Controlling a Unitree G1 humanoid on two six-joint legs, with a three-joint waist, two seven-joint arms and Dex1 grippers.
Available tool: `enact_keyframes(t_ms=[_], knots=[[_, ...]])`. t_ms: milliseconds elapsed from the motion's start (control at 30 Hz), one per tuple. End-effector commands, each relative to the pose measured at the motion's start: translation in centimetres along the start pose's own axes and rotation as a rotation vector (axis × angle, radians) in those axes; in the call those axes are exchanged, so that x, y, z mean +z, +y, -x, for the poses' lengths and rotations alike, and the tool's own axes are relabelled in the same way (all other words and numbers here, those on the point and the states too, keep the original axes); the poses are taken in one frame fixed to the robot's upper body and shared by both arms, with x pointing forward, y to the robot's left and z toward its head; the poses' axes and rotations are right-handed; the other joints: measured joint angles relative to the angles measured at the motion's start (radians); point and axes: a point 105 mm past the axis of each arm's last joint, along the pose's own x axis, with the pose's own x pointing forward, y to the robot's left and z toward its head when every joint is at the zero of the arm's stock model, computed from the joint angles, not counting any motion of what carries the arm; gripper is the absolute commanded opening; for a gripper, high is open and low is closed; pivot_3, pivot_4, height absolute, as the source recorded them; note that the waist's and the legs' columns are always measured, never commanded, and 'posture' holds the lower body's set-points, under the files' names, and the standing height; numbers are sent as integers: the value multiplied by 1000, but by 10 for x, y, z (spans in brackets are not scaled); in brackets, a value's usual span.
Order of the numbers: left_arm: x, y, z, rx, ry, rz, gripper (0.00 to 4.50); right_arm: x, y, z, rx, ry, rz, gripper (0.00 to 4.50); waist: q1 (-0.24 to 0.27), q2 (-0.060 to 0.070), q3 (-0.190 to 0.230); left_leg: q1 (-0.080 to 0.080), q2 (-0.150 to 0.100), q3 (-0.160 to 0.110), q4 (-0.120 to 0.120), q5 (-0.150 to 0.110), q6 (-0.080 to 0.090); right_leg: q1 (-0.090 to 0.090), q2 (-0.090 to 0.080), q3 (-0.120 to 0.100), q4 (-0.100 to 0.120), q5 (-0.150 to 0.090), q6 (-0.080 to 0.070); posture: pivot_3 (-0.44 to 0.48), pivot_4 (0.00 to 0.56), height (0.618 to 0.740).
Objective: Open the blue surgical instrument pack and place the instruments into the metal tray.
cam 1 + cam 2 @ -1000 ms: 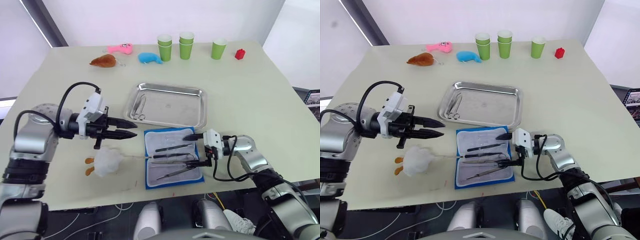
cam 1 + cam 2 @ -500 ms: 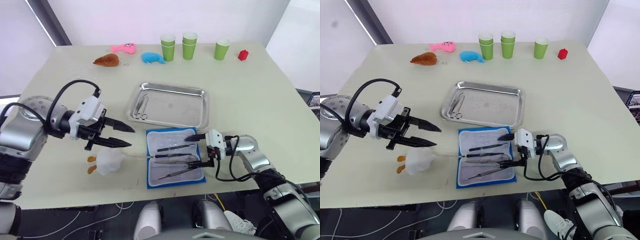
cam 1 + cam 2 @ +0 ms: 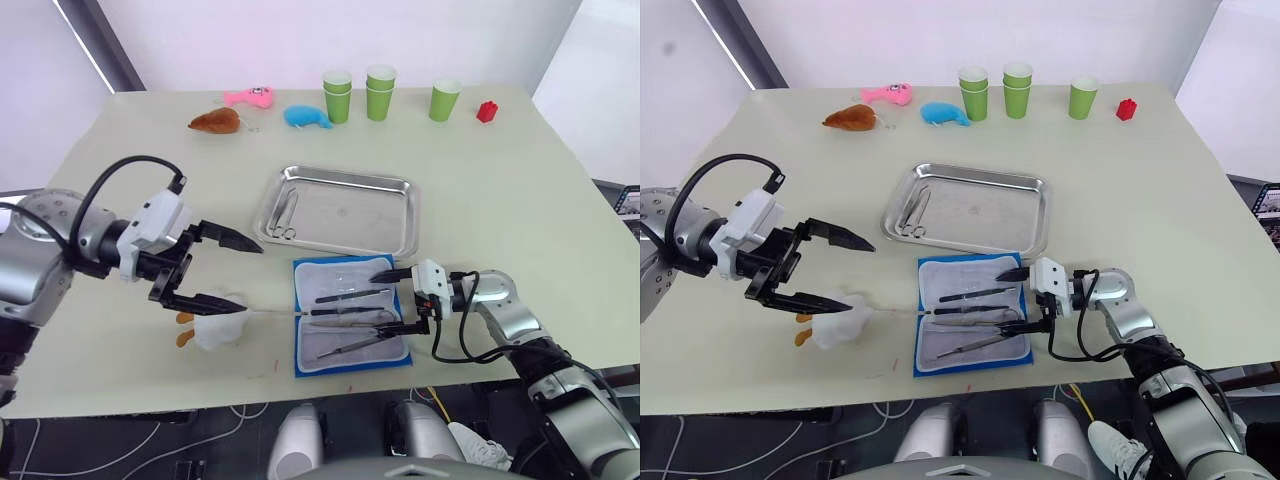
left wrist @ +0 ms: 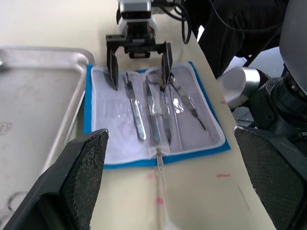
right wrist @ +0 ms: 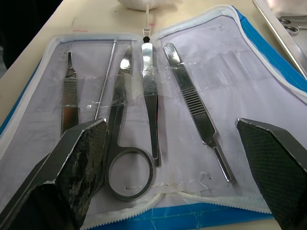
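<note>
The blue surgical instrument pack (image 3: 345, 275) lies open near the table's front edge, pale lining up. Several silvery instruments (image 3: 350, 318) lie side by side in it, among them ring-handled scissors (image 5: 125, 143) and forceps (image 5: 192, 105). Behind it stands the metal tray (image 3: 350, 215), with one silvery instrument (image 3: 285, 215) at its left end. My left gripper (image 3: 250, 278) hangs open to the left of the pack, with nothing between its fingers. At the pack's right edge my right gripper (image 3: 380, 304) is open, its fingers straddling the instruments' handles.
A white fluffy toy (image 3: 215, 325) lies under my left gripper's lower finger, with a thin rod (image 3: 270, 314) running from it to the pack. At the far edge stand green cups (image 3: 365, 93), a red block (image 3: 486, 111), and blue (image 3: 305, 116), pink (image 3: 248, 97) and brown (image 3: 215, 121) toys.
My left gripper has opened from nearly shut to wide and drawn back to the left. The right gripper has stayed open at the pack.
</note>
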Motion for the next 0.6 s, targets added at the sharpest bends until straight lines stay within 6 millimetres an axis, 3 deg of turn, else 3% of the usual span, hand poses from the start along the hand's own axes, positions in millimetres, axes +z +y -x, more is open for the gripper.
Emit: enact_keyframes(t_ms=[33,233,600], knots=[[5,-4,2,-27,-21,-59,4419,-62,39,10,90,208,-190,4500,0,0,0,0,0,0,0,0,0,0,0,0,0,0,0,0,150,739],[-16,5,-16,21,-7,-70,4419,-60,36,13,75,210,-170,4500,0,0,0,0,0,-1,4,0,0,2,0,0,1,0,0,0,150,739],[-20,5,-48,2,-54,-75,4419,-40,26,16,40,172,-105,4500,0,1,0,0,-1,-1,9,0,0,2,0,1,7,0,0,0,150,739]])
